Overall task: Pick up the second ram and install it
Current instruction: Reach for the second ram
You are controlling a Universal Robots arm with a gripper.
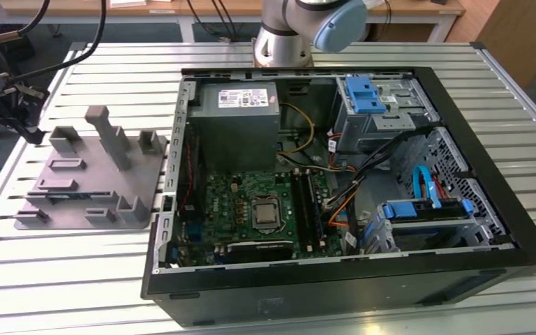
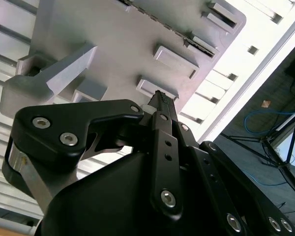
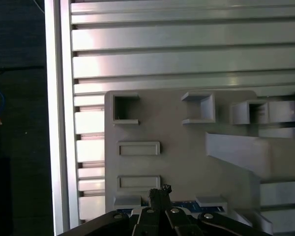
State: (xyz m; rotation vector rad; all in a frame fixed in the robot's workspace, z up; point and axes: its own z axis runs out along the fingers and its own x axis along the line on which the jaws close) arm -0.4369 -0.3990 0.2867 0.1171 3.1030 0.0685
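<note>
The second ram (image 3: 185, 202) shows as a thin blue strip standing on edge in the holders of the grey fixture plate (image 3: 177, 147). In the first wrist view my gripper (image 3: 160, 191) hangs above that strip and partly hides it. The black fingers are pressed together, with nothing between them, in both wrist views. In the second wrist view the gripper (image 2: 159, 97) is well above the plate (image 2: 113, 34). In the exterior view the ram (image 1: 63, 195) is a dark strip on the fixture plate (image 1: 91, 178), at the exterior view's left of the open computer case (image 1: 343, 188).
The motherboard (image 1: 249, 209) with its long black slots (image 1: 307, 202) lies inside the case. Blue drive latches (image 1: 366, 98) and cables fill the case's right side. One tall post rises from the fixture plate. The slatted metal table (image 1: 63, 265) ends just left of the plate.
</note>
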